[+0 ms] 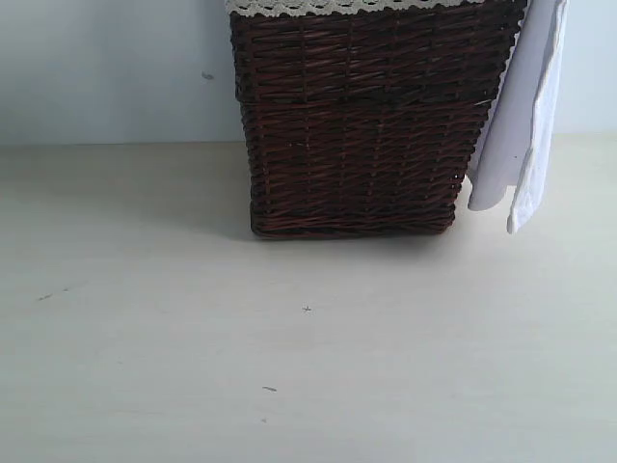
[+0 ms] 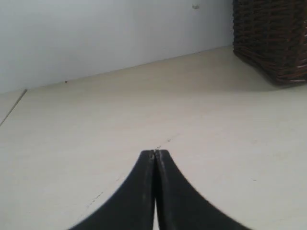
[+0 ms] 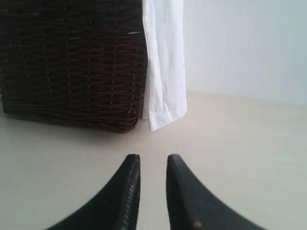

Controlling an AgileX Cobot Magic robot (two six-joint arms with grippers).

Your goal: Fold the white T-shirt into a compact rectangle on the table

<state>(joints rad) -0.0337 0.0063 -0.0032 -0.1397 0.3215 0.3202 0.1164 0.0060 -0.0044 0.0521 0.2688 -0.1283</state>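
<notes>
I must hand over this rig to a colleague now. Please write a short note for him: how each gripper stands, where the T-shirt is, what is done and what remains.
Left gripper: jaws shut, empty, over the bare table.
Right gripper: jaws a little apart, empty, pointing toward the wicker basket and the shirt.
White T-shirt: hangs down the outside of the basket, on its right side in the exterior view, not spread on the table.
Done: no fold made yet.
Left: take the shirt off the basket, lay it flat on the table, fold it into a compact rectangle.
</notes>
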